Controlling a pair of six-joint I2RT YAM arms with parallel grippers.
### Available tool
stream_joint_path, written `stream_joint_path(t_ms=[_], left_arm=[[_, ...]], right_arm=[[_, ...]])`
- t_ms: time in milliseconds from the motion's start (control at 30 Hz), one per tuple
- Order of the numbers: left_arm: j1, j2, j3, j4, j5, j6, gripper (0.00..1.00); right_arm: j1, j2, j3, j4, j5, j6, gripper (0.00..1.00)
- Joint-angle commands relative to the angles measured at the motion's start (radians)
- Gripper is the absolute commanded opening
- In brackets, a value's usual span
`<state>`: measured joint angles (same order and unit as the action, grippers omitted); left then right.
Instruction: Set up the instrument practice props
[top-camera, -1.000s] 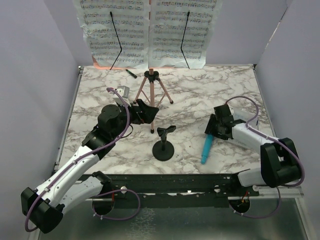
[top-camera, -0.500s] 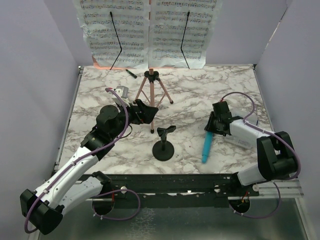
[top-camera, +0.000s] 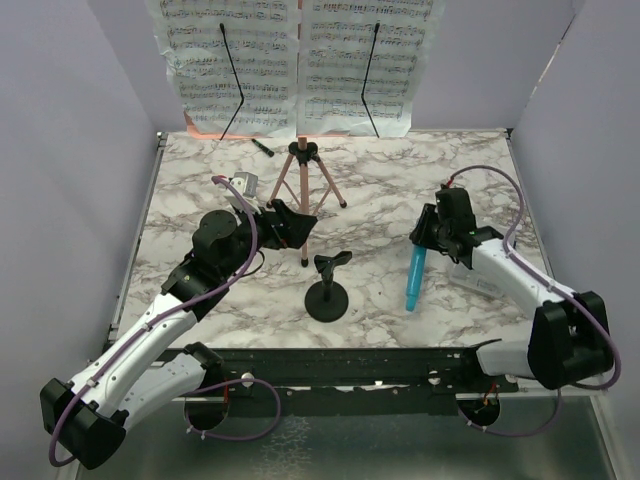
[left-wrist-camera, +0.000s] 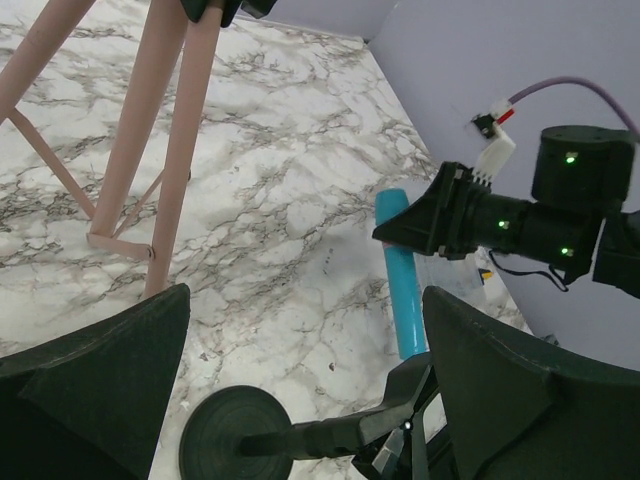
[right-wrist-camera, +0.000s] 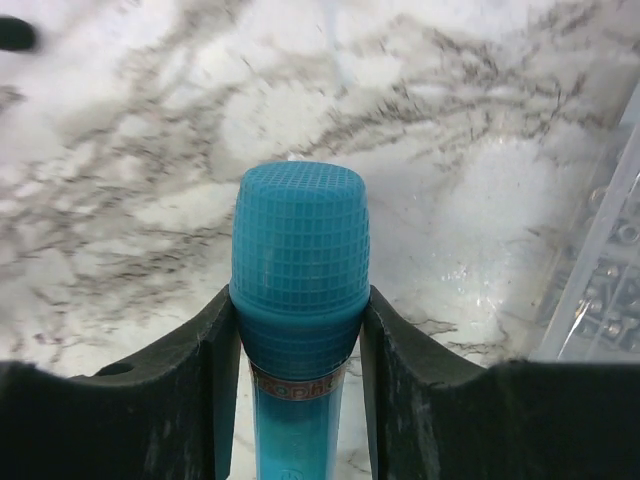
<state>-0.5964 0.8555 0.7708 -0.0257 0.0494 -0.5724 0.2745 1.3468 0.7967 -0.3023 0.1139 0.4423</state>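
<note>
Right pincer (top-camera: 427, 240), arm stretched inward, clamped on blue microphone (top-camera: 413, 280) just under its head, tail slanting down toward tabletop (top-camera: 400, 190). Left pincer (top-camera: 288, 224) spread wide beside legs of pink music stand (top-camera: 305, 195); black mic stand (top-camera: 326, 296) upright between the arms.

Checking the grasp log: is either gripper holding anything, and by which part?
The right gripper clamps the blue microphone just below its mesh head; the left gripper is open, holding nothing.

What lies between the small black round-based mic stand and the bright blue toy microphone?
Nothing. Only bare marble tabletop separates the mic stand from the microphone, as the top external view shows.
</note>
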Motion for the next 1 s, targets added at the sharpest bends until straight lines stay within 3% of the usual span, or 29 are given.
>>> stream_joint_path(t_ms=[0,233,567,833,967], left_arm=[[0.006,-0.014,0.001,-0.006,0.043,0.029,0.99],[0.007,-0.024,-0.002,-0.006,0.08,0.081,0.99],[0.007,-0.043,-0.003,-0.001,0.218,0.198,0.99],[0.007,-0.075,-0.024,0.0,0.432,0.349,0.99],[0.007,-0.115,-0.052,0.005,0.48,0.428,0.99]], right_arm=[[-0.004,-0.12,0.066,-0.024,-0.069,-0.064,0.0],[-0.004,-0.346,0.071,0.055,-0.267,-0.167,0.0],[-0.004,-0.713,-0.125,0.455,-0.496,-0.277,0.01],[-0.004,-0.784,-0.212,0.669,-0.78,-0.387,0.01],[-0.004,-0.79,-0.275,0.841,-0.844,-0.336,0.01]])
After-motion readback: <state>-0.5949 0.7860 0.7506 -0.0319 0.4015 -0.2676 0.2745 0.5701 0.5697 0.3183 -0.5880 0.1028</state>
